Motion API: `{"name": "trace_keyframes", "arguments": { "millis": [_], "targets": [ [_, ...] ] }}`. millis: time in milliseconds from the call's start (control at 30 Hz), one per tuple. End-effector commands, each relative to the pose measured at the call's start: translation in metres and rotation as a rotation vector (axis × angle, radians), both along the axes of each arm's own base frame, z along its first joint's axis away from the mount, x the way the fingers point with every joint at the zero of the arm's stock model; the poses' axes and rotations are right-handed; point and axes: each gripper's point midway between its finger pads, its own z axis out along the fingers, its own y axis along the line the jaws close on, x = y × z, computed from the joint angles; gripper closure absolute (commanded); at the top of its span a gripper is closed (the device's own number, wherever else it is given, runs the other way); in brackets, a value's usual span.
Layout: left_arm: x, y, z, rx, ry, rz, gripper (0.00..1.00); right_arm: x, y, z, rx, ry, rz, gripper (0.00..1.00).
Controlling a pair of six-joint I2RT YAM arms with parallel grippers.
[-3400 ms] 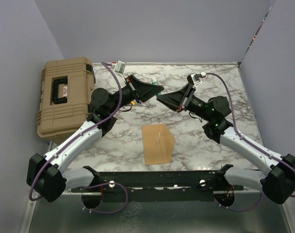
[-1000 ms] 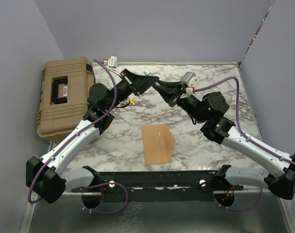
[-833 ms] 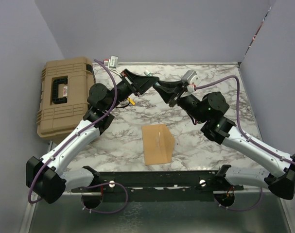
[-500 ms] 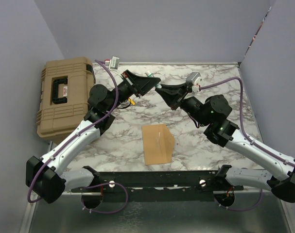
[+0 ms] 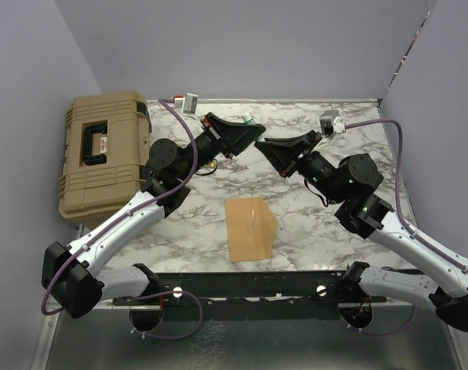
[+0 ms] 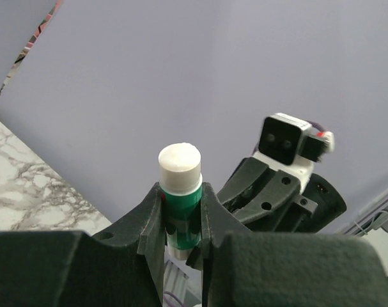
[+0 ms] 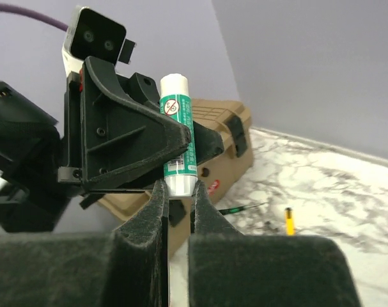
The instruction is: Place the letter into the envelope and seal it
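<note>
L gripper (image 6: 179,199) is clamping a green glue stick (image 6: 179,167); R gripper (image 7: 178,192) jaws are sitting nearly closed at its lower end, grip unclear; envelope (image 5: 251,229) is lying flat on table (image 5: 307,231), well apart from both.

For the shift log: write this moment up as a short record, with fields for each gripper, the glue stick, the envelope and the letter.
left gripper: shut on the glue stick
glue stick: green body, white ends, raised above the table
right gripper: fingertips close by the stick's lower end; contact unclear
envelope: flat on the table, no gripper touching it
letter: not seen apart from the envelope
</note>
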Motion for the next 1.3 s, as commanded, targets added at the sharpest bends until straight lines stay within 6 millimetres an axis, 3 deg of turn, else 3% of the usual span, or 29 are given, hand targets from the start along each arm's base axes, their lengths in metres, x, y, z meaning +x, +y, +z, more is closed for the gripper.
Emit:
{"name": "trace_keyframes", "arguments": {
  "millis": [0,167,333,567,800,867,967,1033,1133,1267],
  "targets": [
    [-0.018,-0.016,0.001,0.056,-0.093,-0.078,1.0,-0.021,-0.005,0.029,0.318,0.211,0.146,0.99],
    [-0.036,-0.019,0.027,0.012,-0.176,-0.148,1.0,-0.042,-0.026,0.048,0.65,0.384,0.319,0.99],
    [-0.045,-0.016,0.049,-0.035,-0.177,-0.172,1.0,-0.046,-0.036,0.059,0.833,0.505,0.435,0.99],
    [-0.061,-0.01,0.05,-0.017,-0.251,-0.175,1.0,-0.041,-0.04,0.045,1.039,0.697,0.552,1.0],
    [-0.057,-0.014,0.048,0.005,-0.288,-0.158,1.0,-0.033,-0.04,0.049,1.137,0.766,0.605,0.99],
    [-0.047,-0.013,0.043,0.013,-0.267,-0.113,1.0,-0.032,-0.038,0.049,1.109,0.742,0.58,0.96],
    [-0.019,-0.011,0.032,0.037,-0.155,0.007,1.0,-0.022,-0.031,0.038,0.933,0.635,0.403,0.6],
    [0.0,-0.007,0.025,0.069,-0.073,0.085,1.0,-0.007,-0.034,0.028,0.786,0.549,0.216,0.44],
    [0.005,-0.008,0.022,0.088,-0.038,0.091,1.0,0.001,-0.047,0.028,0.613,0.335,0.056,0.33],
    [0.014,-0.012,0.019,0.084,0.069,0.076,1.0,-0.007,-0.041,0.035,0.28,-0.022,0.011,0.31]
  ]
}}
